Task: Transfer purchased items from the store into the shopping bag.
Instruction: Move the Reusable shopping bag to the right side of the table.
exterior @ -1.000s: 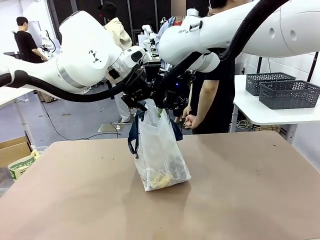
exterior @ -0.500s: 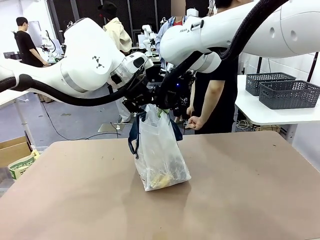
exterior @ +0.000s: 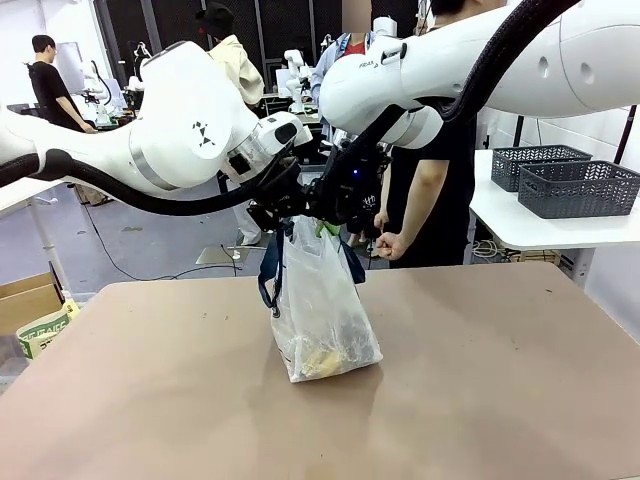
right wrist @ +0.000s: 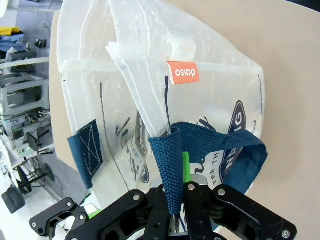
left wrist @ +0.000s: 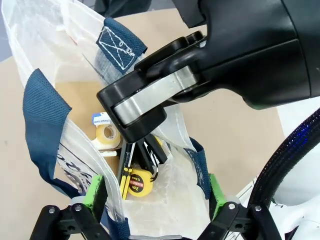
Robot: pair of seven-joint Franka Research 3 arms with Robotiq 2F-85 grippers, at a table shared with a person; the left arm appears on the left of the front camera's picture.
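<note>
The shopping bag (exterior: 320, 310), whitish plastic with navy straps, stands upright in the middle of the brown table (exterior: 500, 380). My right gripper (right wrist: 179, 192) is shut on one navy strap handle (right wrist: 172, 160) at the bag's top and holds it up. Just beside it, my left gripper (left wrist: 155, 192) is open, its green pads (left wrist: 95, 187) spread over the bag's mouth. In the left wrist view the bag holds purchased items: a clear tape roll (left wrist: 107, 135), a yellow tape measure (left wrist: 137, 182) and dark pens. A yellow piece (exterior: 322, 358) shows through the bag's bottom.
A person (exterior: 430, 190) stands at the far side, one hand (exterior: 385, 243) low behind the bag. Two dark grey lattice baskets (exterior: 575, 185) sit on a white side table at the right. A cardboard box (exterior: 25, 300) lies off the table's left edge.
My left arm has come down a little, closer over the bag's mouth. The right gripper and the bag have stayed where they were.
</note>
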